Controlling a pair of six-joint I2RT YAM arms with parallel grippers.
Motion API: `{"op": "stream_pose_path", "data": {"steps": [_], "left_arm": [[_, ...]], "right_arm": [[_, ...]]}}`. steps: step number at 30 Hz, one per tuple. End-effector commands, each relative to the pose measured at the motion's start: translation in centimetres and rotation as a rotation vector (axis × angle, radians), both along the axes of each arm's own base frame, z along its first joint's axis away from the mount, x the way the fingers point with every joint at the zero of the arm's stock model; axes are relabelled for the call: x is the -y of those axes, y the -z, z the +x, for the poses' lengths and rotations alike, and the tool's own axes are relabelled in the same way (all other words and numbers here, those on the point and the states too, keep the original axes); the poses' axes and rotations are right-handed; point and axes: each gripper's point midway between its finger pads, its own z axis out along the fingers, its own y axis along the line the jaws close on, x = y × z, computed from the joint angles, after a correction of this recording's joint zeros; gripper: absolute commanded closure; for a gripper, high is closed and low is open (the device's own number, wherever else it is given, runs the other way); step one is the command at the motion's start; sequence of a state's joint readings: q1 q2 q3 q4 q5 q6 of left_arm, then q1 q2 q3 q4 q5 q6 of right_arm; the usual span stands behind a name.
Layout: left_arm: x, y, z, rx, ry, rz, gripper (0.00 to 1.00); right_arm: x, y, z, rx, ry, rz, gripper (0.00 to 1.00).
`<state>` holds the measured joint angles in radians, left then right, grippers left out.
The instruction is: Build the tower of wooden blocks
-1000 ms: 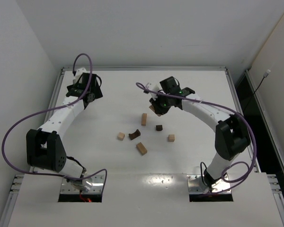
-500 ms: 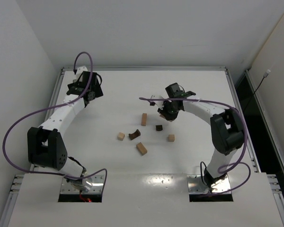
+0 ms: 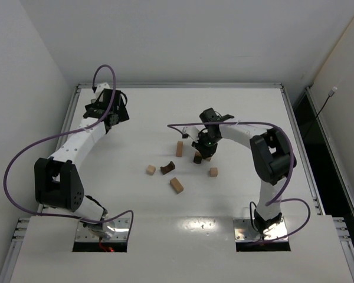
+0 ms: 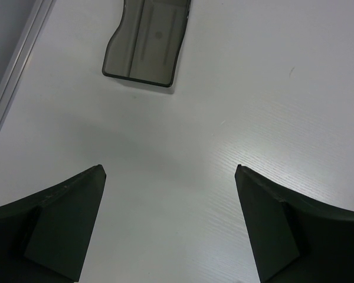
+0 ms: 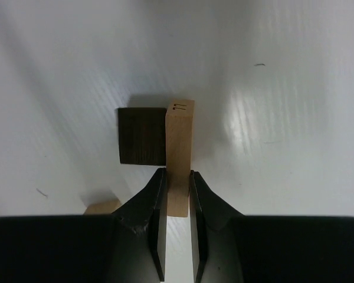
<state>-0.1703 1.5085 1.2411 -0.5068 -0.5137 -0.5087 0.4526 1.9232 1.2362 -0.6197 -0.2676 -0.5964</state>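
Blocks (image 3: 176,185) lie scattered, unstacked, mid-frame. Tan bar (image 5: 179,138), pinched by the right pincer (image 5: 177,183), has come down since 1 second ago to just beside the dark cube (image 5: 143,135) on the counter (image 3: 248,106). Left pincer (image 4: 169,171) stays spread, upper left.

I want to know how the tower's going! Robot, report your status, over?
Right tool shut on tan bar, beside dark block. Left tool open, empty, grey bin ahead. Nothing stacked yet, other blocks loose. Nothing in the way.
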Motion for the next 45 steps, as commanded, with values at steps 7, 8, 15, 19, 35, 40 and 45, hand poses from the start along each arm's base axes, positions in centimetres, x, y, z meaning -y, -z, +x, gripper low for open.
{"op": "stream_pose_path", "data": {"steps": [7,8,15,19,35,40,45], "left_arm": [[0.1,-1.0,1.2,0.036,0.006,-0.022,0.1],[0.1,-1.0,1.2,0.036,0.006,-0.022,0.1],[0.5,-0.9,1.3,0.033,0.022,-0.037,0.1],[0.5,-0.9,1.3,0.033,0.022,-0.037,0.1],[0.1,-1.0,0.7,0.037,0.008,-0.025,0.1],[-0.3,-1.2,0.9,0.043,0.005,-0.019,0.1],[-0.5,-0.8,1.2,0.033,0.002,-0.024,0.1]], "right_arm": [[-5.2,-1.7,-7.4,-0.2,-0.167,0.128,1.0],[-5.5,-2.0,-8.7,-0.229,-0.185,0.147,1.0],[-7.7,-3.9,-18.1,-0.373,-0.396,0.192,1.0],[-9.1,-5.1,-18.1,-0.364,-0.335,0.269,1.0],[-8.7,-6.6,-2.9,-0.588,0.751,0.702,1.0],[-7.4,-5.3,0.0,-0.57,0.982,0.716,1.0],[-6.6,-4.2,2.1,-0.587,1.121,0.749,1.0]]}}
